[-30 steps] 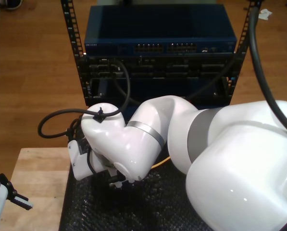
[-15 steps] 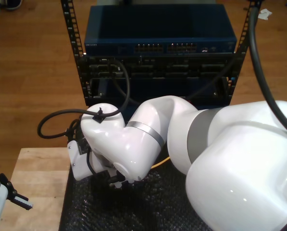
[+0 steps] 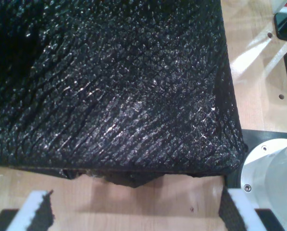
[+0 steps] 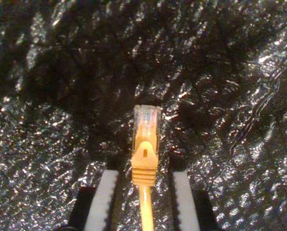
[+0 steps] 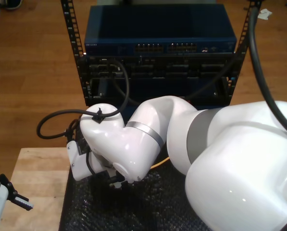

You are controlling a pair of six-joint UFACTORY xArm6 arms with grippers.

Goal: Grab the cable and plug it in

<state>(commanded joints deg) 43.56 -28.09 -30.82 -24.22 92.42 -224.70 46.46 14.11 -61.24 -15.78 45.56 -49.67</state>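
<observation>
On the first wrist view: black textured mat (image 3: 109,86) covers most of the wooden table (image 3: 181,197); mat edge ragged near the gripper. My first gripper (image 3: 136,214) has its fingers (image 3: 35,211) spread wide apart, nothing between them, over bare wood just short of the mat edge. Round silver metal base (image 3: 273,168) sits beside the mat corner.

On the second wrist view: the cable (image 4: 145,154), yellow-orange w/ clear plug at tip, lies on the black mat (image 4: 47,120), plug end pointing away from the camera. My second gripper (image 4: 144,199) straddles it, 1 pale ribbed finger (image 4: 103,202) on each side of the boot. Small gaps visible between pads and boot, so jaws are parted, not yet clamped on the cable.

On the exterior view: large white arm (image 5: 181,139) reaches in from the exterior view's right, wrist bent down over the mat (image 5: 95,211); my second gripper itself is hidden under the wrist. Short length of the cable (image 5: 158,163) shows beside the arm's underside. My first gripper (image 5: 19,199) sits at the exterior view's lower left over the table (image 5: 37,168). Behind: blue network switch (image 5: 160,33) in a black rack (image 5: 76,53), port rows facing the arms. Thick black hose (image 5: 61,118) loops off the wrist.
</observation>
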